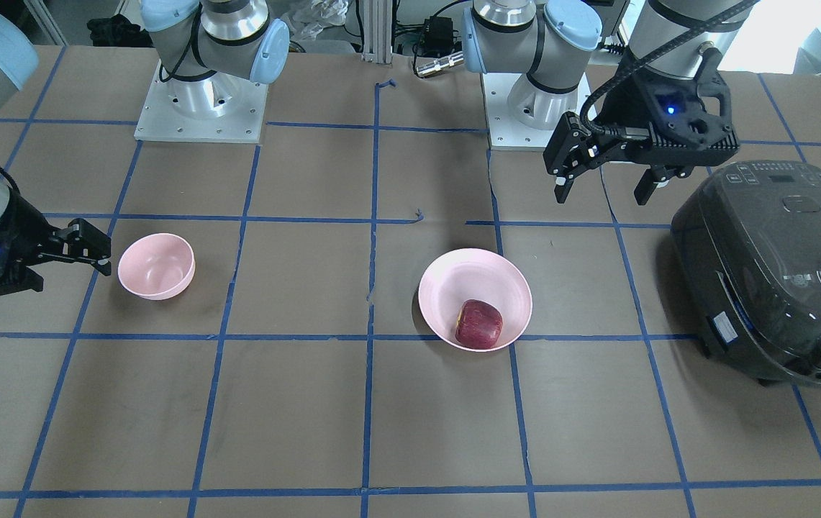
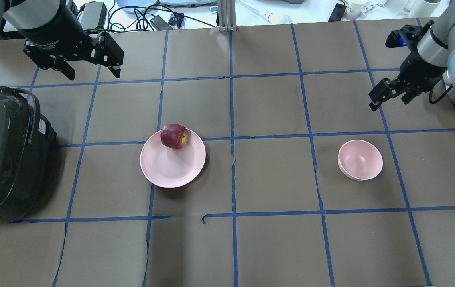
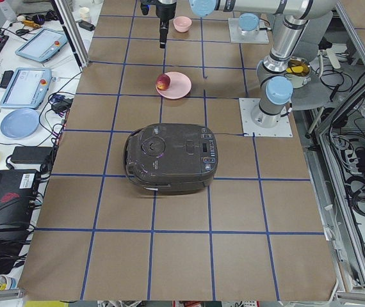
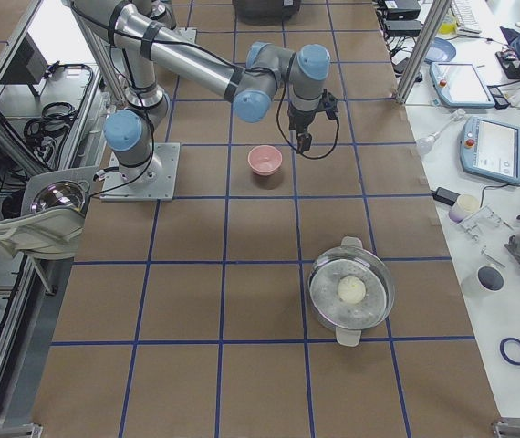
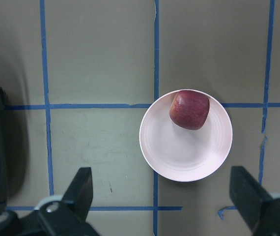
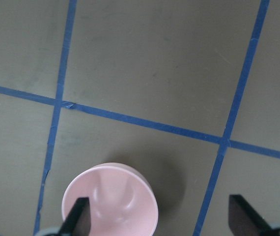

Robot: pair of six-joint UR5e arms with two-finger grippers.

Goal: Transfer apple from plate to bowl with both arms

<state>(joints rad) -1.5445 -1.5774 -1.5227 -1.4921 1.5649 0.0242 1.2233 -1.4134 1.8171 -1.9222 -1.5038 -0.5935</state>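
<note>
Right pincer (image 1: 72, 272) cropped by front view's left edge; bowl (image 6: 110, 206) cut at wrist frame bottom; cooker (image 2: 0, 151) clipped overhead.

Rice cooker (image 2: 0, 159) stands well apart from plate (image 2: 171, 167); apple (image 2: 173, 136) exposed above

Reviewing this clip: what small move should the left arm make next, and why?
Most likely the left gripper should move over the dark red apple and descend. It hangs open, raised and apart from the wide pale pink plate, where the apple sits near the rim, ungrasped. The small deep pink bowl is empty.
</note>
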